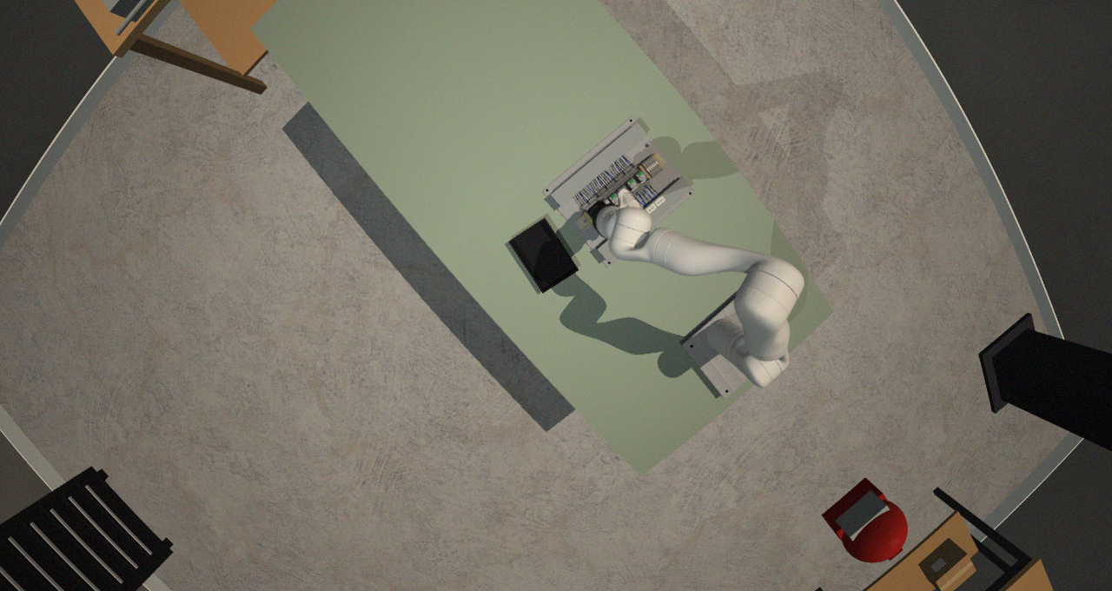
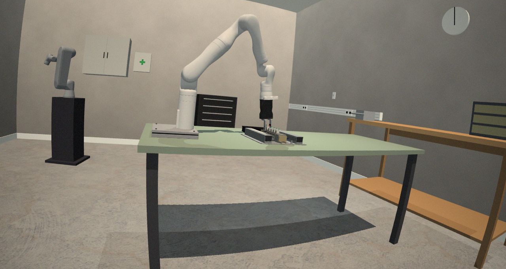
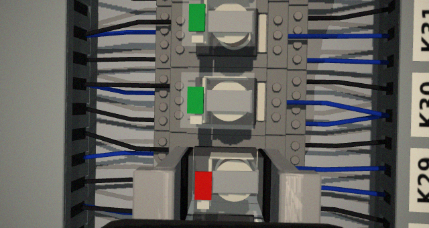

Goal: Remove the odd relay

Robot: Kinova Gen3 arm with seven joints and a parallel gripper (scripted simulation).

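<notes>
The gripper point(image 3: 226, 188) points straight down over the relay panel point(image 1: 591, 169), which lies on the green bench point(image 1: 435, 105) beside its long edge on the side away from the shadow on the floor, about midway along it. Its two grey fingers are closed on the red-button relay point(image 3: 231, 184), one pressed against each side of the clear housing. That relay sits at the row labelled K29, in line with two green-button relays point(image 3: 221, 100) beyond it, whose sockets are fed by black and blue wires from slotted ducts on both sides. From the side, the panel appears to rest flat on the bench. The black parts tray point(image 1: 542, 253) stands just beside the panel's end, toward the bench's long edge on the shadow side, with the arm's base plate point(image 1: 704, 354) about midway along the bench's short end.
</notes>
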